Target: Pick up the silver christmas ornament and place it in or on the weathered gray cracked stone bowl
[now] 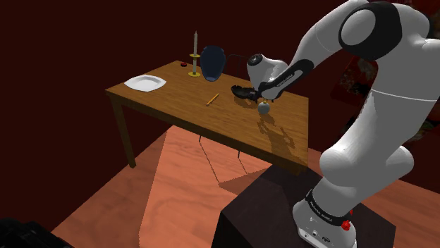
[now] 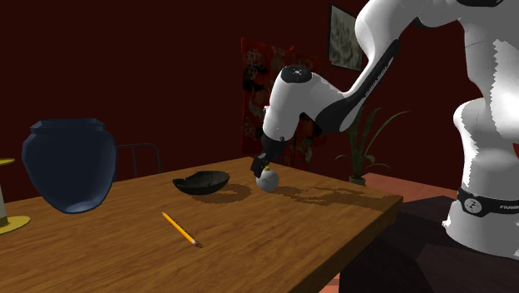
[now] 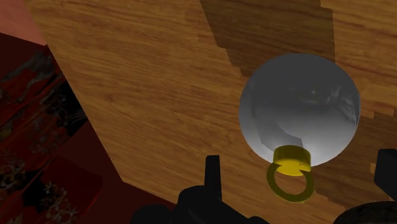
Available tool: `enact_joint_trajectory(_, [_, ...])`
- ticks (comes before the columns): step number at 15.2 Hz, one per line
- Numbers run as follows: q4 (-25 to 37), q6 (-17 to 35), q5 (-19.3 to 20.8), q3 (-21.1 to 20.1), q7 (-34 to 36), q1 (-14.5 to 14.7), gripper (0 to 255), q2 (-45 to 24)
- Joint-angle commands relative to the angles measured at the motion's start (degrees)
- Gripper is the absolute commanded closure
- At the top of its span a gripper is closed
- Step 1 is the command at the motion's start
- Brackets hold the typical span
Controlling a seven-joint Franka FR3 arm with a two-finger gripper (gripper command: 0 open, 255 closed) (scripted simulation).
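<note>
1. White plate (image 1: 145, 82) sits at the shoulder view's far left on the wooden tabletop (image 1: 176, 106), well apart from the task's things.
2. Next come a candle (image 1: 195, 44) on a brass stand and a dark blue vase (image 1: 212, 62) just beside it, near the back edge.
3. A yellow pencil (image 1: 211, 99) lies loose between vase and bowl.
4. The bowl (image 1: 243, 91), shallow and drawn nearly black, stands upright near the ornament without touching it.
5. The ornament (image 1: 264, 108), a smooth silver ball with a yellow cap and ring (image 3: 291, 178), rests on the tabletop just right of the bowl, with its cap turned toward the hand.
6. The hand (image 1: 266, 102) hovers right over it, released. In the wrist view its fingers (image 3: 212, 173) stand apart on either side of the ball and touch nothing.
7. By its look, the ball is probably light, rigid and hollow. Its gloss suggests it is slippery, ready to roll and likely fragile. The best hold seems to be across the widest part, with a gentle squeeze. The ring looks too thin to pinch.
8. Small white lettering (image 1: 319, 211) runs along the base of the arm (image 1: 367, 148) but cannot be read with certainty. Ornament and bowl carry no label, and the wall posters show no legible words.
</note>
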State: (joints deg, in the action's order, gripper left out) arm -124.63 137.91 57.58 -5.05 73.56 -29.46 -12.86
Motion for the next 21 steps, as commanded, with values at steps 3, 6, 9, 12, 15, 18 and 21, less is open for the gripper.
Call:
enact_joint_trajectory(3, [0.0, 0.0, 0.0, 0.0, 0.0, 0.0, 255, 0.0])
enact_joint_trajectory(6, [-0.16, 0.08, 0.07, 0.02, 0.08, -0.02, 255, 0.07])
enact_joint_trajectory(9, [-0.28, 0.18, 0.21, 0.05, 0.24, -0.02, 255, 0.04])
enact_joint_trajectory(12, [0.0, -0.33, -0.57, -0.13, -0.68, -0.06, 255, 0.56])
enact_joint_trajectory(15, [0.08, -1.38, -2.28, -0.47, -2.71, -0.19, 255, 2.23])
enact_joint_trajectory(18, [0.27, -2.49, -3.96, -0.77, -4.71, -0.28, 255, 3.82])
enact_joint_trajectory(21, [0.58, -3.66, -5.58, -1.03, -6.67, -0.34, 255, 5.33])
